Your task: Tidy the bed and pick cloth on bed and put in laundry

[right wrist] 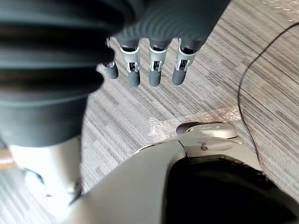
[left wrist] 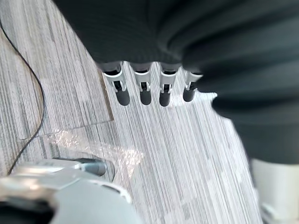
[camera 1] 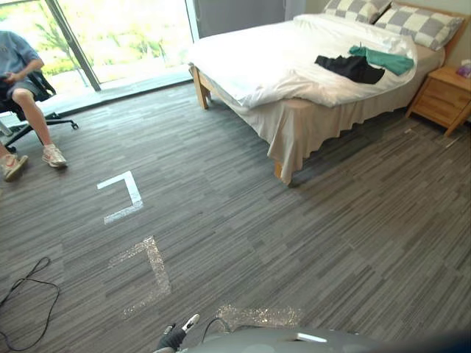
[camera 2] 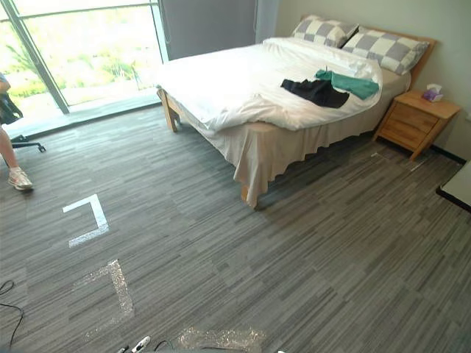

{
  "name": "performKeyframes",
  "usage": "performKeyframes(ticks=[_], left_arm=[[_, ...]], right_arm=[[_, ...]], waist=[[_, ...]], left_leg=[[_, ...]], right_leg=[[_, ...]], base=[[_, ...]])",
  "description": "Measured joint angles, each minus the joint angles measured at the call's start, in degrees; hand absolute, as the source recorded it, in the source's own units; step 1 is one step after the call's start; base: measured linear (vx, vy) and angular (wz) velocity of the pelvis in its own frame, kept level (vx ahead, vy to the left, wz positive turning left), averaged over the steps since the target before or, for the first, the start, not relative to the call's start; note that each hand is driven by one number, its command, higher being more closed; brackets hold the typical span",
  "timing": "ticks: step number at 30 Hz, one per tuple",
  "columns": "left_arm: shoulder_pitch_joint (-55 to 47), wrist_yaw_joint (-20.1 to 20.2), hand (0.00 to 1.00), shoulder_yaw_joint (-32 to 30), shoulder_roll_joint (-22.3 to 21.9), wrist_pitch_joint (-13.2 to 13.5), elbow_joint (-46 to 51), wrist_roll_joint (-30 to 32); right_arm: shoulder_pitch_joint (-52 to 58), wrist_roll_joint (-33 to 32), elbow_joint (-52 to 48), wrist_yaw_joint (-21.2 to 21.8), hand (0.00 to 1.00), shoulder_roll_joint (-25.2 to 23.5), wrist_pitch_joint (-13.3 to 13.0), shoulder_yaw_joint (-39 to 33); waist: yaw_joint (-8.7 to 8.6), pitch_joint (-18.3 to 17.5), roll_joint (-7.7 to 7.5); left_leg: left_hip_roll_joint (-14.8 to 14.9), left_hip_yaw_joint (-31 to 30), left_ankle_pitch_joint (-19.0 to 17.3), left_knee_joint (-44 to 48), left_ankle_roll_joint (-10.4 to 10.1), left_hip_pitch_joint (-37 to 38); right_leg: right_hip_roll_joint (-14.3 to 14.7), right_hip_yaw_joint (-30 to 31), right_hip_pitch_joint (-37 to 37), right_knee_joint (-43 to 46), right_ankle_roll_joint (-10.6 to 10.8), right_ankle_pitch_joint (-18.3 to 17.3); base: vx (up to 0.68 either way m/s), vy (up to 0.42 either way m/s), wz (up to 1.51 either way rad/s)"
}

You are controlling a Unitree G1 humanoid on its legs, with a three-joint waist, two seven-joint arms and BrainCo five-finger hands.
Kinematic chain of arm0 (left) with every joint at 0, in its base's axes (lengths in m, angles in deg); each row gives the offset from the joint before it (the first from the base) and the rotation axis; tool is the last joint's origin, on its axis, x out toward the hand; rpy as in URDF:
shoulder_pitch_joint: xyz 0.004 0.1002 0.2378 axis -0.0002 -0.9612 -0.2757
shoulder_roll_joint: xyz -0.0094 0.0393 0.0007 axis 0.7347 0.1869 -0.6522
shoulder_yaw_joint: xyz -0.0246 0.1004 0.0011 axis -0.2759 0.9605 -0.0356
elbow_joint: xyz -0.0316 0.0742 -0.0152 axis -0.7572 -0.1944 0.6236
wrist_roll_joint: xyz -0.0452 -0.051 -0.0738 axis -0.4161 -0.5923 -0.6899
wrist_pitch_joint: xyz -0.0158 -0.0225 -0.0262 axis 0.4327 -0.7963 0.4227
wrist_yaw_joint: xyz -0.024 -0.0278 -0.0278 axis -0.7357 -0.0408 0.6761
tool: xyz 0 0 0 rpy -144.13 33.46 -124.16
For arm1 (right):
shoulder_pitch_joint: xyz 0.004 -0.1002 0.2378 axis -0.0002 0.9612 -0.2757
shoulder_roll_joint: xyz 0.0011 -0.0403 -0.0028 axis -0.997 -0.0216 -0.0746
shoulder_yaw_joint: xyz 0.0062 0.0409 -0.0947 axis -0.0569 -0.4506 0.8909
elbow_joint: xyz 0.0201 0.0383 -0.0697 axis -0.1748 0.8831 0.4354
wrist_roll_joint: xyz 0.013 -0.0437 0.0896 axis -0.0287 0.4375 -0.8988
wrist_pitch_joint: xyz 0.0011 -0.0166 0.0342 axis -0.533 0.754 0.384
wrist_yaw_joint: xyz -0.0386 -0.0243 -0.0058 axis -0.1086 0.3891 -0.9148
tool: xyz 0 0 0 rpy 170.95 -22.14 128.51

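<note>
Closest in, the left robot hand hangs over the grey striped floor with its fingers straight, side by side and slightly apart, holding nothing. The right robot hand hangs the same way, fingers straight and empty, over the same floor. Just ahead of the robot a shiny patch of tape lies on the floor. A silvery tape corner lies a little further on to the left, and a white tape corner lies beyond that. Further off stands the bed, with a pale skirt hanging down its near side and a white duvet spread loosely over the top, its edge drooping over the foot corner. On the duvet, toward the head end, a black cloth lies crumpled. A green cloth touches its far edge, on the pillow side. Two checked pillows lean at the head of the bed. A wooden nightstand stands just beside the bed on the right, with a tissue box on top. At the far left a person sits on a wheeled chair beside a large window.
</note>
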Motion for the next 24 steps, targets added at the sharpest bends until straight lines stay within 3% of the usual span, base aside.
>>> performKeyframes(ticks=[6,16,17,19,20,21,22,24], left_arm=[[0.4,2.9,0.00,0.0,0.1,1.3,-0.1,0.1],[1.3,6.8,0.00,0.0,0.4,0.0,-0.1,1.2],[1.6,7.3,0.00,0.0,0.5,-0.1,-0.1,1.2],[2.3,7.6,0.00,0.1,0.4,-0.4,-0.1,1.1],[2.4,7.7,0.00,0.2,0.6,-0.4,-0.1,1.1],[2.4,7.7,0.00,0.2,1.0,-0.4,-0.1,0.8],[2.7,7.7,0.00,0.2,1.7,-0.4,-0.2,0.4],[2.6,7.8,0.00,0.1,2.0,-0.4,-0.5,0.1]], right_arm=[[-0.2,0.0,0.1,0.3,0.00,-0.3,-0.8,-0.8],[-0.9,0.0,0.0,1.3,0.00,-0.6,-1.1,-2.1],[-1.1,-0.2,-0.1,1.3,0.00,-0.6,-1.4,-2.2],[-1.3,-1.8,-0.5,0.9,0.00,-0.6,-2.5,-2.6],[-1.4,-2.8,-1.1,0.4,0.00,-0.9,-2.6,-3.0],[-1.5,-4.6,-1.1,0.2,0.00,-1.4,-2.8,-3.2],[-1.5,-8.8,-1.0,0.2,0.00,-2.6,-3.1,-4.6],[-1.4,-10.9,-0.8,0.2,0.00,-3.3,-3.7,-5.6]], waist=[[0.10,0.4,-0.19],[0.11,1.2,-0.35],[0.09,1.9,-0.55],[-0.09,3.4,-0.30],[-0.01,4.5,-0.52],[0.01,5.3,-0.40],[-0.70,5.9,-1.37],[-1.09,5.9,-1.51]], left_leg=[[-0.2,0.1,-0.1,-2.1,-0.7,1.9],[-0.3,1.5,-0.8,-2.4,-1.6,3.5],[-0.3,1.5,-1.1,-2.3,-1.6,3.6],[-0.2,1.7,-2.5,-1.2,-0.3,3.4],[-0.1,2.4,-3.1,-0.2,0.4,3.4],[-0.2,3.2,-3.5,0.5,1.1,3.7],[-0.2,3.4,-3.9,1.5,1.9,4.8],[0.1,3.5,-4.5,1.8,1.4,5.7]], right_leg=[[0.1,-0.6,2.1,-2.9,0.7,0.3],[0.1,0.2,2.6,-2.3,1.5,-0.1],[-0.2,0.3,1.3,0.8,1.8,-1.8],[-1.2,0.2,-4.4,14.4,5.4,-5.8],[-2.1,0.2,-9.7,25.6,6.5,-6.2],[-3.2,0.2,-13.7,34.1,6.7,-5.8],[-6.1,-1.2,-16.7,41.8,6.0,-6.6],[-7.9,-2.0,-17.2,41.9,5.9,-6.8]], base=[[0.06,-0.003,0.02],[0.00,-0.026,-0.08],[-0.04,-0.021,0.00],[-0.05,0.002,-0.06],[-0.09,0.011,-0.18],[-0.07,0.014,-0.20],[-0.03,0.024,-0.13],[0.07,0.014,-0.07]])
